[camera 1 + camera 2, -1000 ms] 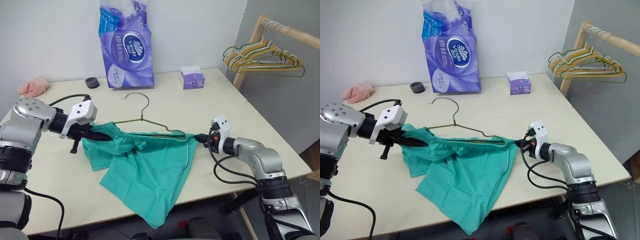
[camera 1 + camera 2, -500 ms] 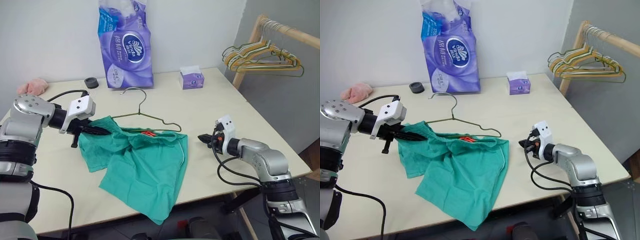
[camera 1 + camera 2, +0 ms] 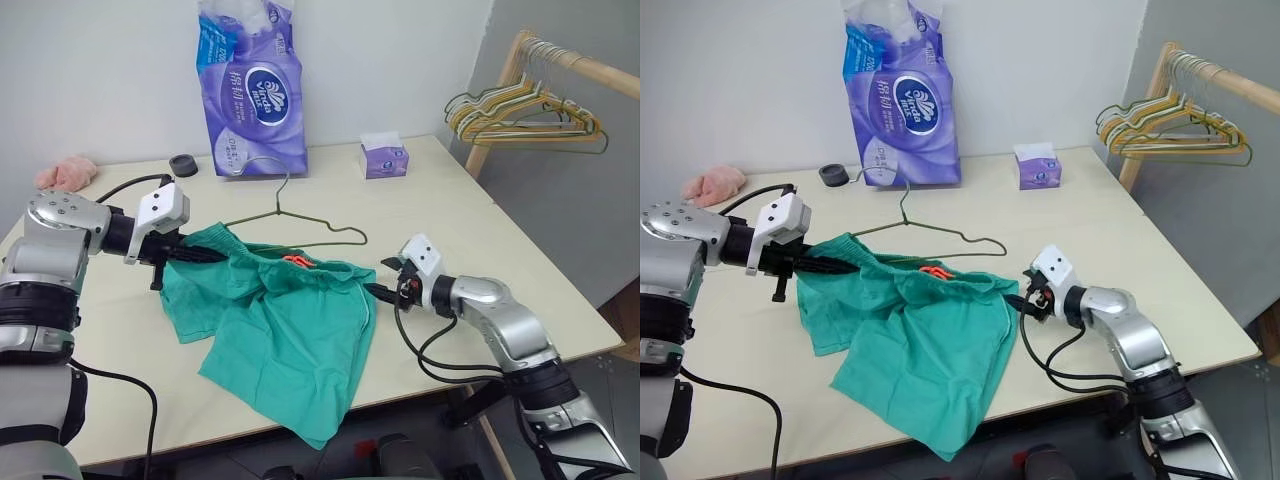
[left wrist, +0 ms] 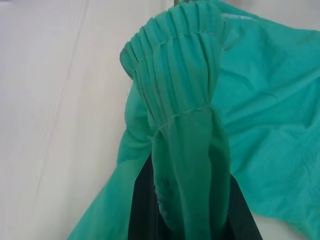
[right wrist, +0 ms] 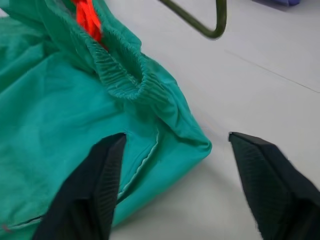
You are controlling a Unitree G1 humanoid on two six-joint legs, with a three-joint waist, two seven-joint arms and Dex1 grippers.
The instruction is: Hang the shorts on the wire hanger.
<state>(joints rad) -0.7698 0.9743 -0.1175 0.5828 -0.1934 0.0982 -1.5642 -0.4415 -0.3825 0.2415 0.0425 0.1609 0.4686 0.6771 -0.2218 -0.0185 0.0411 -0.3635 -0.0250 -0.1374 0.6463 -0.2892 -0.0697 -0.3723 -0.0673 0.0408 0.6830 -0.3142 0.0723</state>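
Cream table (image 3: pixel 470 230) fills your view, with the shorts (image 3: pixel 285 330) draped over its near edge. Your left gripper (image 3: pixel 205 256) is clamped on their waistband; your right gripper (image 5: pixel 175 175) stands apart at their right corner. Behind the shorts lies the wire hanger (image 3: pixel 300 222).

One pair of shorts (image 3: pixel 285 325), one wire hanger (image 3: pixel 300 215) behind them and several more on the rack, one purple tissue pack (image 3: pixel 250 90), one small tissue box (image 3: pixel 385 158), one pink cloth (image 3: pixel 65 172), one black ring (image 3: pixel 183 165), two tools.
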